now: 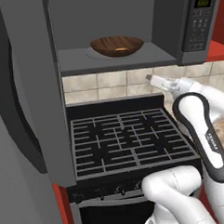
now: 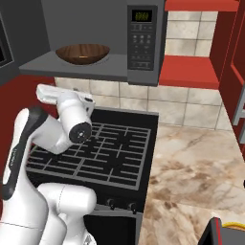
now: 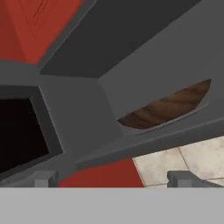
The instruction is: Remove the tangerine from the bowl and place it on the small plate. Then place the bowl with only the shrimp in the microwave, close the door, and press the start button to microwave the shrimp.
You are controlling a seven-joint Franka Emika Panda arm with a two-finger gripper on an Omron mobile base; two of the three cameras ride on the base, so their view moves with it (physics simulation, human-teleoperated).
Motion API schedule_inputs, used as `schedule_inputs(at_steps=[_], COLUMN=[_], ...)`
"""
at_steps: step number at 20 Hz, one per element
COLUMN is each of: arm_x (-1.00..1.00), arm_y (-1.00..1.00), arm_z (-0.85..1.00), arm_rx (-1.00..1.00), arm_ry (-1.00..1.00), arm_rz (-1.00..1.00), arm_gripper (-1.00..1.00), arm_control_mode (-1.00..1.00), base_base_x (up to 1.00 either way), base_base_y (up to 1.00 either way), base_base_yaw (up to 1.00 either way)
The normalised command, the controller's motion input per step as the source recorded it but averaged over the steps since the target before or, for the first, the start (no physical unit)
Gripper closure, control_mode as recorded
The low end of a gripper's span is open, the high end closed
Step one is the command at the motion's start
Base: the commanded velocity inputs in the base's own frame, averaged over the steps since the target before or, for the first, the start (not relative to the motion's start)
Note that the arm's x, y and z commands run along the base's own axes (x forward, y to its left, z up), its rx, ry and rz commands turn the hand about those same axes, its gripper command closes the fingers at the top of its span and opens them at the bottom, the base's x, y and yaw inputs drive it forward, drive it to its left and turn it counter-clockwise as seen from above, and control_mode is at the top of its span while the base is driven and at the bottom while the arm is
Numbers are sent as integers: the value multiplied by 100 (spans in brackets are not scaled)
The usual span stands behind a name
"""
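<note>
The bowl point(image 1: 117, 46) sits inside the microwave point(image 1: 174, 27), on the cavity floor toward the middle, with an orange bit (likely the shrimp point(image 1: 122, 49)) in it. The door point(image 1: 31, 90) stands swung wide to the microwave's left. The gripper point(image 3: 113, 178), below the microwave and in front of its opening, has its jaws spread wide and empty. Closing the door seems next. Risks: the arm, tucked under the microwave, could clip its lower edge, or push the door at a poor angle so it never latches.
</note>
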Motion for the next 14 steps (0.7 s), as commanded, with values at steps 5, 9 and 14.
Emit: schedule_inputs(at_steps=[5, 9, 14], arm_x=[-97, -83, -66], arm_y=[19, 19, 23], arm_z=[0, 0, 0], arm_rx=[-22, -25, -27], arm_ry=[-32, -20, -13], arm_rz=[-20, -21, -22], arm_gripper=[-100, -100, -100], arm_control_mode=[-100, -100, -100], base_base_x=[0, 0, 0], base_base_y=[0, 0, 0], base_base_yaw=[0, 0, 0])
